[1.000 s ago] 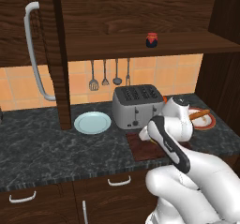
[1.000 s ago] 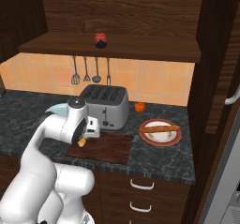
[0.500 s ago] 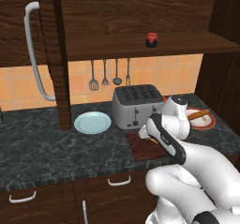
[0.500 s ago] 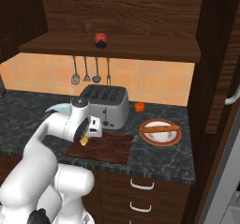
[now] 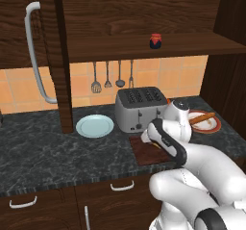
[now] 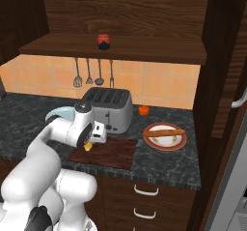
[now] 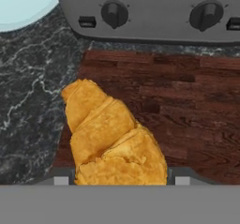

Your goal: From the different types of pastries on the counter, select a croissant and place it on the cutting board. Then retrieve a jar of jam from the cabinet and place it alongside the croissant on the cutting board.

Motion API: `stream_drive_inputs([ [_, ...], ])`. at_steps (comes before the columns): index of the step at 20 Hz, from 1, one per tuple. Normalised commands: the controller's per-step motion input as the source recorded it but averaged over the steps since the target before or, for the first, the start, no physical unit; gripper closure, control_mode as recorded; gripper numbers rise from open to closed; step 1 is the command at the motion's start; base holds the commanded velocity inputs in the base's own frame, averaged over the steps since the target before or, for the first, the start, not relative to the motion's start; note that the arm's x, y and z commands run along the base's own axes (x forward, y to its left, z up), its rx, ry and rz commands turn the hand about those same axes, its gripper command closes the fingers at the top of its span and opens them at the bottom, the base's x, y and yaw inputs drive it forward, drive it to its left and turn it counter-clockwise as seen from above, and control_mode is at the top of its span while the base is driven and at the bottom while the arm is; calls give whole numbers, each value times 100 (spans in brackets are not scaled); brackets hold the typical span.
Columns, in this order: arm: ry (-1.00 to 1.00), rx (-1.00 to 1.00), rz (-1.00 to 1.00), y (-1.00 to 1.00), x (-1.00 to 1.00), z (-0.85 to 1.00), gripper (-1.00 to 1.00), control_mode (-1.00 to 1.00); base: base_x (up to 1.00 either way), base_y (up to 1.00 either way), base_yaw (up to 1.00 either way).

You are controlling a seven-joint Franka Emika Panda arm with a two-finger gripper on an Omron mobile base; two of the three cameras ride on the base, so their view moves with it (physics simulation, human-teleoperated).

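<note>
Half of the first step looks done: the croissant (image 7: 112, 138) is off the surface (image 5: 57, 147) and pinched in the tool (image 6: 91, 140), whose tips close on its near end in the hand view, but it is not yet set down. It hangs over the left edge of the board (image 6: 113, 152), just in front of the toaster (image 6: 108, 108). Releasing it there seems the next need, ideally a little further onto the wood, since part of it overhangs the stone. Everything with the jam (image 6: 103, 41) is left: it sits on the open shelf (image 6: 144, 51) of the cabinet, well above the toaster. The stick pastry (image 6: 164, 132) lies on its plate (image 6: 164, 140) to the right, untouched. The arm is folded low, elbow raised, with the wrist bent down toward the board.
</note>
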Motion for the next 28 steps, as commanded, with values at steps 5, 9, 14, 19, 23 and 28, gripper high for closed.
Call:
stream_drive_inputs([
  [5, -1, 0, -6, 0, 8, -22, 100, -100, 0, 0, 0],
  [9, 0, 0, -2, 0, 1, -17, 100, -100, 0, 0, 0],
  [14, 0, 0, 0, 0, 0, -23, 100, -100, 0, 0, 0],
  [19, 0, 0, 0, 0, 0, -39, 100, -100, 0, 0, 0],
  [23, 6, 0, 0, 0, 0, -7, 100, -100, 0, 0, 0],
  [28, 2, 0, 0, 0, 0, 0, 100, -100, 0, 0, 0],
])
